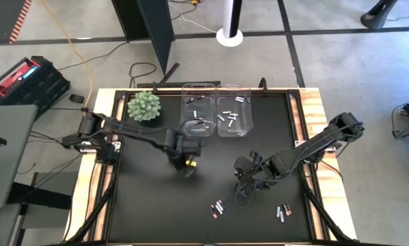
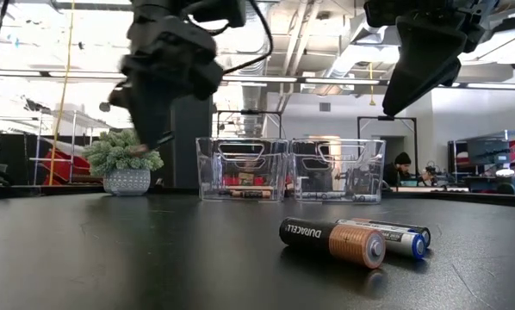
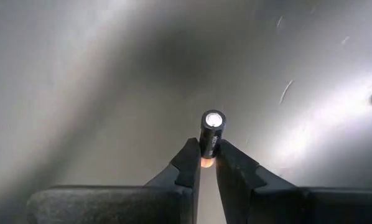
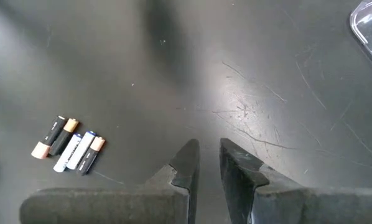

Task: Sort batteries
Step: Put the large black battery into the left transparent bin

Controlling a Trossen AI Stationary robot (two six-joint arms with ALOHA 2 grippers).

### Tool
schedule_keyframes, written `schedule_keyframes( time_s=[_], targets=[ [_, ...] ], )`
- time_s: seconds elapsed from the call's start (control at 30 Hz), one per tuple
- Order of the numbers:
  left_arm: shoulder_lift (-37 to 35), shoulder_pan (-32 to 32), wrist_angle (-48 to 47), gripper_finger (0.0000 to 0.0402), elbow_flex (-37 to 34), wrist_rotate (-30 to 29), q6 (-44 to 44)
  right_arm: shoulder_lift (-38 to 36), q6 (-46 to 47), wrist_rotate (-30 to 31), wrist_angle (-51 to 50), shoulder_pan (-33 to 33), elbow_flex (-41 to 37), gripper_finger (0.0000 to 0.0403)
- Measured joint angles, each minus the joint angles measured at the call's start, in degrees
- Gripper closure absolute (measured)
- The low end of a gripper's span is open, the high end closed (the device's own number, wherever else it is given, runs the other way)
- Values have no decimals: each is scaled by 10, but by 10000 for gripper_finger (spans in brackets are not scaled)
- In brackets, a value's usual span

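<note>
**Battery sorting table: bins, loose cells, grippers**

Black matte table top (image 1: 156, 198), framed in pale wood, with an open workshop room beyond it in the low view.

Containers: two clear bins stand side by side at the far edge. The left bin (image 1: 198, 109) holds a few dark cells with copper ends. The right bin (image 1: 233, 111) holds several white or silver cells, scattered on its floor. A small potted plant (image 1: 143, 106) stands just left of the left bin.

Loose batteries: one cluster (image 1: 217, 208) lies on the near part of the table, a second cluster (image 1: 283, 212) lies to its right, apart from it. The right wrist view shows a group of five cells (image 4: 69, 147) lying side by side, dark copper-ended ones mixed with white and blue ones. The low view shows a Duracell cell (image 2: 332, 241) touching a blue-tipped cell (image 2: 395, 236) behind it.

Left gripper (image 3: 208, 163): raised above the table, just in front of the left bin; jaws closed on a dark battery (image 3: 211, 130), pinched near its copper end, the silvery end pointing away from the fingers.

Right gripper (image 4: 209, 157): above bare table, between the bins and the near clusters; jaws apart by a narrow gap, holding nothing.
</note>
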Motion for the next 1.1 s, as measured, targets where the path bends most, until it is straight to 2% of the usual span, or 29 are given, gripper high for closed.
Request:
schedule_keyframes(
  time_s=[0.17,0.43,0.6,0.73,0.93,1.1],
  targets=[
    [0,64,-2,368,52,0,102,0,3,0,0,0,0,322],
    [-1,162,0,368,175,1,247,0,64,25,0,-9,0,322],
    [-1,243,30,368,220,-42,292,0,79,26,1,-25,0,322],
    [1,316,54,368,220,-36,309,0,105,26,0,-39,0,322],
    [62,383,93,368,229,34,371,0,131,28,0,-53,0,322],
    [151,400,64,368,278,38,427,0,137,28,9,-64,0,322]
  ],
)
